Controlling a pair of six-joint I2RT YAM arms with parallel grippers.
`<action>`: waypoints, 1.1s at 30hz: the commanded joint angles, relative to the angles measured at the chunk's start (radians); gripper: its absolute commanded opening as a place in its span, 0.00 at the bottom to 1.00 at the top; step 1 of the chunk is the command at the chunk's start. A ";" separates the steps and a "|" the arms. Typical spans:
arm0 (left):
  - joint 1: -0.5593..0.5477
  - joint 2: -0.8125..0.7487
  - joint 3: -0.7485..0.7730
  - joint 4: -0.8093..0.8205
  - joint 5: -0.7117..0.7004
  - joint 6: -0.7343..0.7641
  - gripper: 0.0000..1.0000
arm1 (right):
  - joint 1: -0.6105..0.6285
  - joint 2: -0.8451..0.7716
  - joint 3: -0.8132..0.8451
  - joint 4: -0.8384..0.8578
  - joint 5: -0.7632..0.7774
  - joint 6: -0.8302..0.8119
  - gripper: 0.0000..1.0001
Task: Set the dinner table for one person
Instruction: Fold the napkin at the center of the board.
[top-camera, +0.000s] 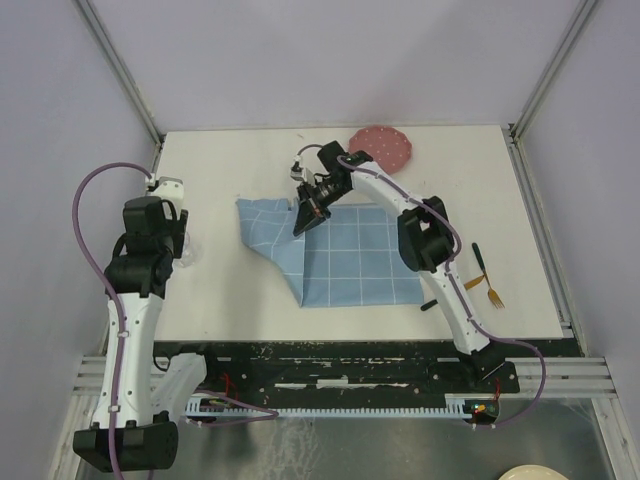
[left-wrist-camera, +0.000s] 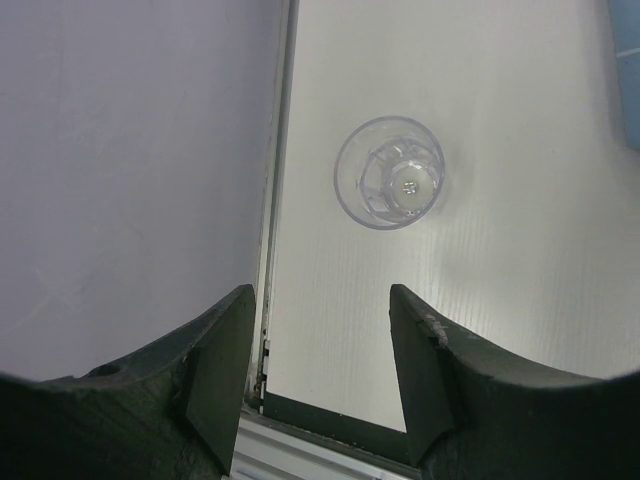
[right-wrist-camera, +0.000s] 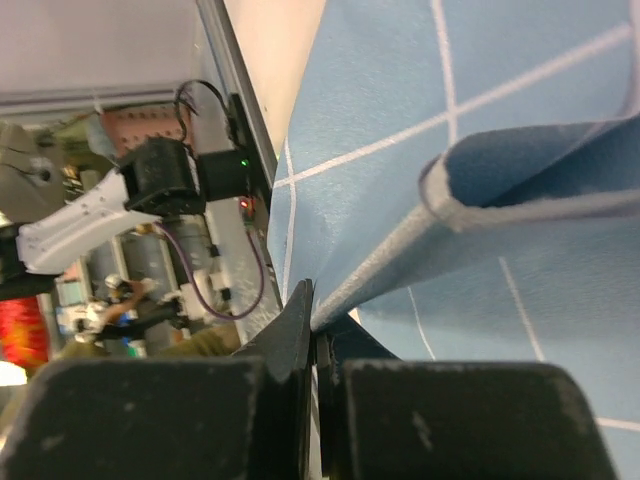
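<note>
My right pincer (right-wrist-camera: 314, 335) grips the placemat (right-wrist-camera: 400, 60) by its hem, soft limp cloth; my left pincer (left-wrist-camera: 320, 340) hangs open near the fragile-looking glass (left-wrist-camera: 390, 185).

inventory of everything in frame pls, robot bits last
dinner table: one, white, under everything.
placemat: one, blue with white grid, table centre, left part folded up.
plate: one, speckled red, far edge.
glass: one, clear, upright, near the table's left edge.
fork: one, orange-yellow with a dark green handle, table's right side.
other utensil: one, dark handle and gold end, left of the fork; type unclear.
pale round thing: one, cream, off the table, cut off by the frame.
left gripper: one, black, open, above the glass.
right gripper: one, black, shut on the placemat's edge.
</note>
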 joint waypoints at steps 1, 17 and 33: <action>0.004 -0.023 0.017 0.035 0.014 0.025 0.63 | 0.099 -0.118 0.074 -0.265 0.108 -0.256 0.02; 0.004 -0.050 -0.020 0.095 0.067 0.005 0.63 | 0.206 -0.277 0.009 -0.305 0.381 -0.372 0.02; 0.005 -0.043 -0.051 0.146 0.112 -0.008 0.63 | 0.051 -0.504 -0.219 -0.228 0.482 -0.360 0.02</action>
